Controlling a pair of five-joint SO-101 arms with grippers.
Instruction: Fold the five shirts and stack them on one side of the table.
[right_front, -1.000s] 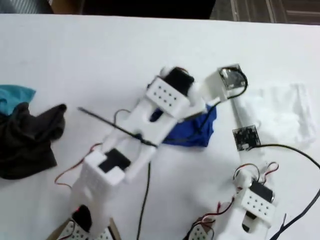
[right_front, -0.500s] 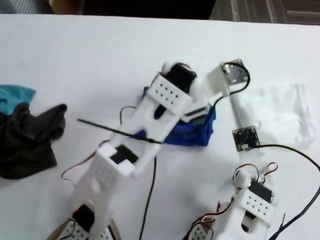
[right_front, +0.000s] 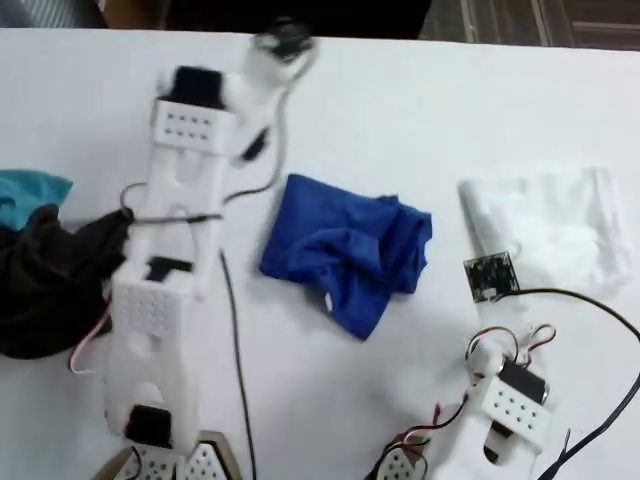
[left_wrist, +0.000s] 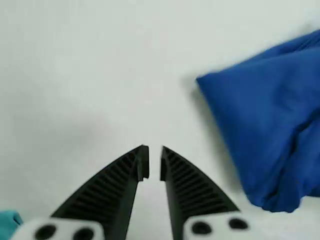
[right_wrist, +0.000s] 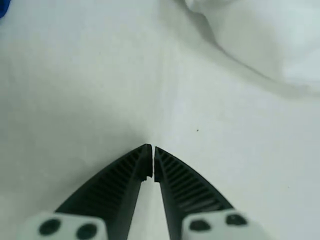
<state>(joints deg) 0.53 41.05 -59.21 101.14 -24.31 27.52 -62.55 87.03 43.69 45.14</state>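
Honestly, the rumpled blue cloth shirt (right_front: 345, 245) looks loosely folded; left gripper (left_wrist: 151, 162), beside it, and right gripper (right_wrist: 151, 162) are clenched on nothing, so a one-sided pinch may unravel it.

Closed left claw (left_wrist: 154, 162) over white table (left_wrist: 75, 60) beside blue shirt (left_wrist: 270, 115).

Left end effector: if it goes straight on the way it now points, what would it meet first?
Probably only the bare white table top. The left end effector points at open surface; the crumpled blue cloth shirt lies off to one side of that line. Depth is unclear.
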